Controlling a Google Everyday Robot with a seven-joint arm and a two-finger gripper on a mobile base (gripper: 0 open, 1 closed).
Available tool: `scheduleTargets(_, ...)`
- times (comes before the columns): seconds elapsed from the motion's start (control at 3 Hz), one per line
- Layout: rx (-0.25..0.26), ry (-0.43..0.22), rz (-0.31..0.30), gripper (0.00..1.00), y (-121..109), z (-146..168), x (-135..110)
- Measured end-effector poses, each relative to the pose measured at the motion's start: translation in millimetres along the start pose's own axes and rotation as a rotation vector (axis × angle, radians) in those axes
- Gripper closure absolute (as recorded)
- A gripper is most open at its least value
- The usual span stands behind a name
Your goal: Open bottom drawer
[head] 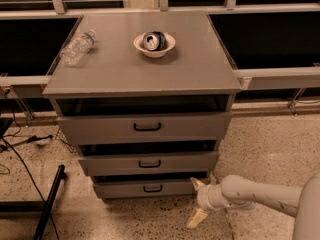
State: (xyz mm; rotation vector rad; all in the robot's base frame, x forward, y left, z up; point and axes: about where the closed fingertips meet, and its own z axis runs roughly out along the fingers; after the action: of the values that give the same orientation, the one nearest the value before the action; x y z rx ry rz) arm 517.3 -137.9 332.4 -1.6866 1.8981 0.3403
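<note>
The bottom drawer (145, 188) is the lowest, narrowest grey front of the three-drawer cabinet, with a small black loop handle (152, 188). It stands slightly out from the cabinet. My gripper (196, 200) is low at the drawer's right end, just off its front right corner, near the floor. Its two cream fingers are spread apart, one (198, 184) up by the drawer's corner and one (195, 217) down toward the floor. It holds nothing. The white arm (260, 196) reaches in from the right.
The middle drawer (148, 163) and top drawer (146, 127) also stand a little out. On the cabinet top (190, 69) lie a plastic bottle (77, 46) and a white bowl (154, 44) holding a can. A black stand leg (50, 204) and cables lie on the floor at left.
</note>
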Motion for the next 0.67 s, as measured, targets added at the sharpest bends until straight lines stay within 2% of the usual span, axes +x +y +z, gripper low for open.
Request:
scheduleTargets(0.33, -0.003, -0.002, 0.000, 0.00, 0.2, 3.1, 2.3)
scheduleTargets(0.67, -0.025, -0.015, 0.000, 0.00, 2.3, 23.7, 17.7)
